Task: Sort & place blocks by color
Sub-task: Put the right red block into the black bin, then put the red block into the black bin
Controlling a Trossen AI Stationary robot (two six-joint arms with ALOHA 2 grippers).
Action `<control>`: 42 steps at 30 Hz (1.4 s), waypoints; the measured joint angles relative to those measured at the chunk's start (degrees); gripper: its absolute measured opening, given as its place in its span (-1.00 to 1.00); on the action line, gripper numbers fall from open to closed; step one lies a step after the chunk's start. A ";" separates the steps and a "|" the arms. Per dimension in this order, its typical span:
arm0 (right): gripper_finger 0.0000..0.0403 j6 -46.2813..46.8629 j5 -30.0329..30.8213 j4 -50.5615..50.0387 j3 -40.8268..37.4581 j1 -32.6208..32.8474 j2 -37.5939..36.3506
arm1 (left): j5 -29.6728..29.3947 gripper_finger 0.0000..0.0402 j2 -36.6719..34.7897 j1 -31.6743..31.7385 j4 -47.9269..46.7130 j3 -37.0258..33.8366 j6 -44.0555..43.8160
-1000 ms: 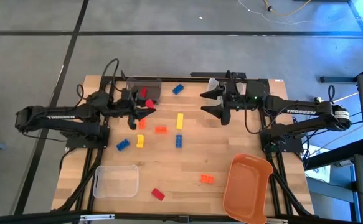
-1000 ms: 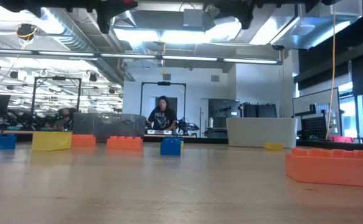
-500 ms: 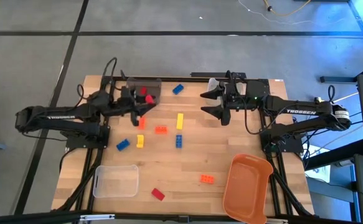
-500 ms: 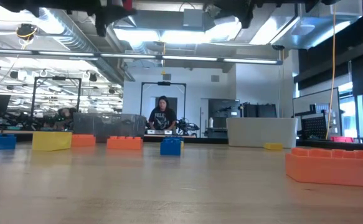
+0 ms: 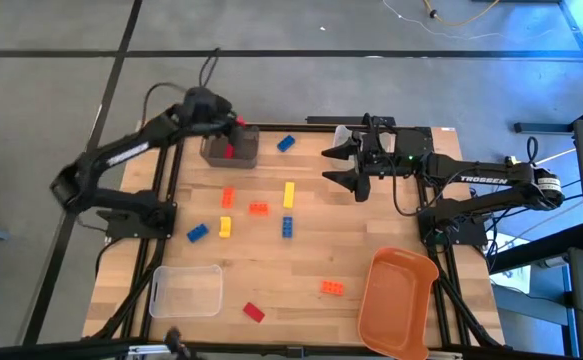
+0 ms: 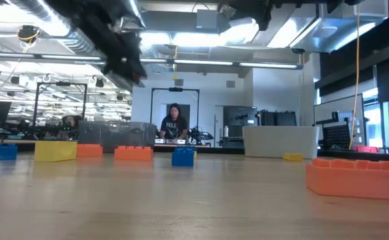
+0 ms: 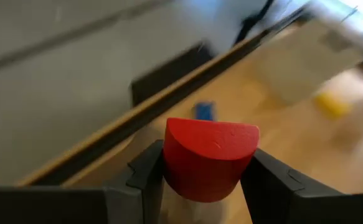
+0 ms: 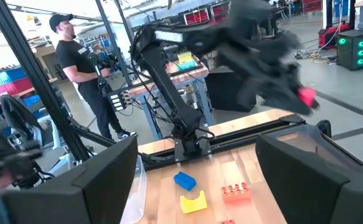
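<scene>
Since the earlier frame, the left arm had swung back, carrying its gripper [image 5: 233,124] from above the scattered bricks to the rear edge of the table, over the dark bin [image 5: 230,147]. The left gripper [image 7: 209,186] was clenched on a red block [image 7: 210,157], its two dark fingers pressed against the block's sides. From the right wrist view the same red block [image 8: 306,95] showed at the tip of the blurred left arm. What looked like another red block [image 5: 229,151] lay inside the dark bin.

On the wooden table [image 5: 371,235], orange blocks [image 5: 258,208], yellow blocks [image 5: 289,192] and blue blocks [image 5: 287,226] lay loose between the arms, with one blue block [image 5: 286,143] just beside the dark bin. A red block [image 5: 254,312] sat near the clear bin [image 5: 186,290], and an orange block [image 5: 332,287] near the orange bin [image 5: 399,300].

The right gripper [image 5: 337,165] hovered over the table's rear right, its fingers spread wide and holding nothing.

A person [image 8: 84,81] stood in the room behind.
</scene>
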 joint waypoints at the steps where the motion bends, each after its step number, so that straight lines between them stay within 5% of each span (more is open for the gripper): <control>1: 0.62 0.02 0.00 0.01 0.00 0.01 0.00 | 0.54 -0.20 2.40 1.29 -0.99 0.78 -0.01; 12: 0.62 4.45 -0.02 -0.30 0.00 -0.01 0.00 | 1.76 -0.20 21.22 2.84 -8.30 1.14 -5.55; 17: 0.62 4.54 -0.02 -0.47 0.00 0.01 0.02 | -2.61 -0.20 24.75 1.51 -7.75 1.14 -6.92; 26: 0.62 4.55 -0.02 -0.47 0.00 -0.01 0.02 | -5.20 -0.19 26.21 1.37 -7.47 1.12 -5.36; 35: 0.62 4.36 -0.02 -0.47 0.00 -0.01 0.02 | -5.23 0.29 26.21 1.53 -7.46 1.12 -4.36; 42: 0.62 4.29 -0.02 -0.45 0.00 -0.01 0.02 | -2.00 0.40 24.16 3.17 -8.68 4.55 -4.20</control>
